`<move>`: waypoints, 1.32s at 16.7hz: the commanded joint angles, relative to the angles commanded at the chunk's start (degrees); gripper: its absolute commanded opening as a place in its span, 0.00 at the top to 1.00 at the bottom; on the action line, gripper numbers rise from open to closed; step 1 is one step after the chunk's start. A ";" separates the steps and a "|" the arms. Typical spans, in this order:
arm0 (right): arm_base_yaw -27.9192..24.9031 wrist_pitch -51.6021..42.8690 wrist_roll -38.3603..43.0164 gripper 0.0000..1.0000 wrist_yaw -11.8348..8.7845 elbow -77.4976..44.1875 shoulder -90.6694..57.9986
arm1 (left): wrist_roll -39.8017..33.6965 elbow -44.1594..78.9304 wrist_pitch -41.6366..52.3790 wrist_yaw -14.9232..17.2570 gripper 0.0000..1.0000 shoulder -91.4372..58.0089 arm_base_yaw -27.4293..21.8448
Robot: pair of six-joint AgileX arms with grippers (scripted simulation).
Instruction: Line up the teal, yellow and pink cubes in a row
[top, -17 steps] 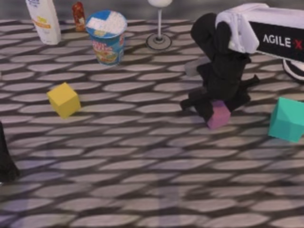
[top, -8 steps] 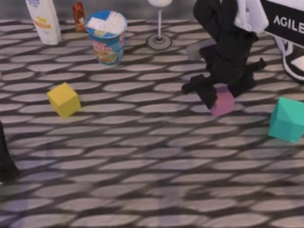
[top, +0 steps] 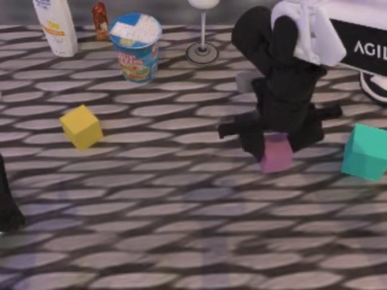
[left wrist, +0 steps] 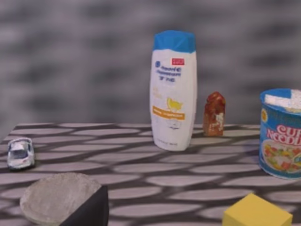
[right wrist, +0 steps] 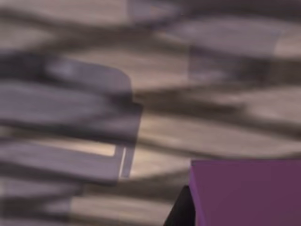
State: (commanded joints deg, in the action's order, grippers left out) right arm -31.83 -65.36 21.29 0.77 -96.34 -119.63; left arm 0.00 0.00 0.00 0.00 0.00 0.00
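The right hand is gripping the pink cube right of centre above the patterned surface — between the yellow cube at far left and the teal cube at the right edge. The cube is looking small, rigid and probably light; its flat opposite faces are offering the surest hold. The left hand is sitting parked at the left edge — its state cannot be told.
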 joint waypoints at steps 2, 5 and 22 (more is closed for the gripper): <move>-2.46 1.01 7.21 1.00 0.10 5.45 4.03 | 0.00 0.00 0.00 0.00 0.00 0.00 0.00; -5.40 2.44 14.57 1.00 0.23 11.90 9.19 | 0.00 0.00 0.00 0.00 0.00 0.00 0.00; -6.57 17.82 16.81 1.00 0.33 23.48 5.84 | 0.00 0.00 0.00 0.00 0.00 0.00 0.00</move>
State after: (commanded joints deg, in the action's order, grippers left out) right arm -38.41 -47.54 38.10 1.10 -72.86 -113.78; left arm 0.00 0.00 0.00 0.00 0.00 0.00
